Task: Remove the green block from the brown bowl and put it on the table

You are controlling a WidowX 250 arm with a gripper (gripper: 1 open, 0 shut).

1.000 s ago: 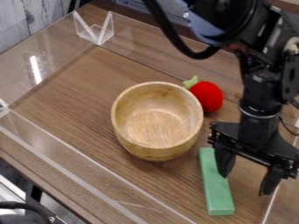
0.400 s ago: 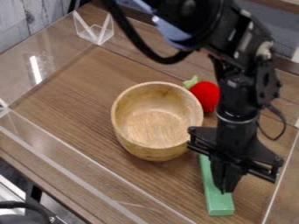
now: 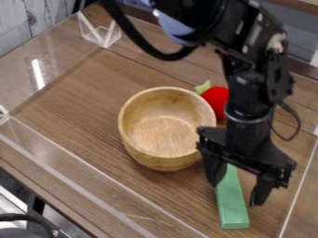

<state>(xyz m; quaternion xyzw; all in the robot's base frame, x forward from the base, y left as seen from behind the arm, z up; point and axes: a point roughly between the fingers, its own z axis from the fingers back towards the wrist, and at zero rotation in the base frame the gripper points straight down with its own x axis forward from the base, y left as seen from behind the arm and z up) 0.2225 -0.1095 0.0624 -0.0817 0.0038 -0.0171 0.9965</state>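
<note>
On the table (image 3: 74,102) beside the brown bowl (image 3: 165,126), the green block (image 3: 230,200) lay flat; gripper (image 3: 240,182) spread above it. Probably light, rigid; pinch across narrow width.

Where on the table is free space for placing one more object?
Free: the table between the brown bowl and the far acrylic wall, and left of the bowl. Crowded: right of it, with the red fruit, green block and gripper.

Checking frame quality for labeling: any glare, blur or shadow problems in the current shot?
Camera view: glare streaks on the clear acrylic walls at left; the upper arm is soft with blur, while the open gripper over the green block is sharp enough; light is even, with only a soft shadow inside the brown bowl; the table grain reads clearly.
</note>
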